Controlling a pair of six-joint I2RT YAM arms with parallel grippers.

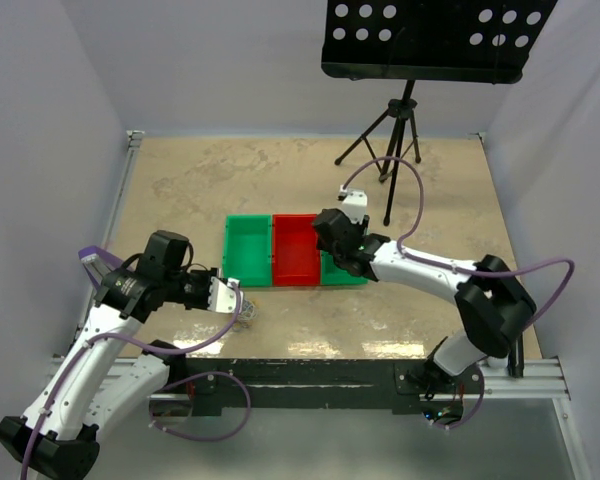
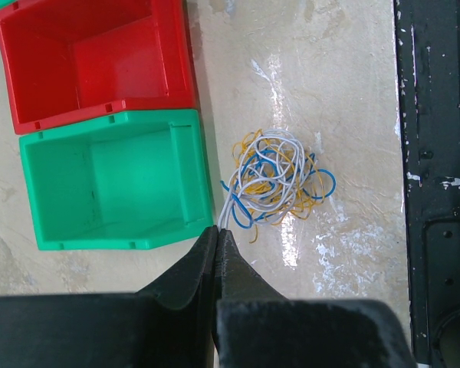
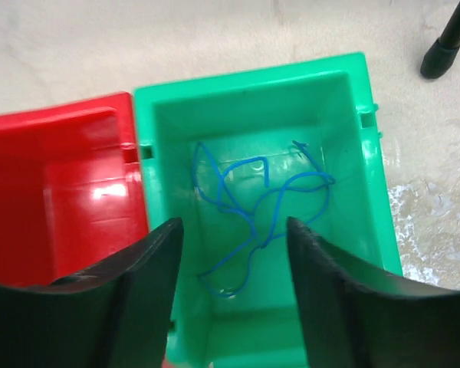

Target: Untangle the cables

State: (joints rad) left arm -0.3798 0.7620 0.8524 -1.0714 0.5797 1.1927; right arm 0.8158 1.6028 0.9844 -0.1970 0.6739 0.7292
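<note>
Tangled cables (image 2: 276,180) beside green bin (image 2: 130,178)

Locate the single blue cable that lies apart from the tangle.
Right wrist view: the blue cable lies inside the green bin, right of the red bin, beneath the open right pincer.

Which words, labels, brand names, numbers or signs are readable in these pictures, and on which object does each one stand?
None can be read.
The red bin, the green bin and the music stand carry no print.
The black rail shows small white marks, too blurred to tell whether they are writing.
</note>
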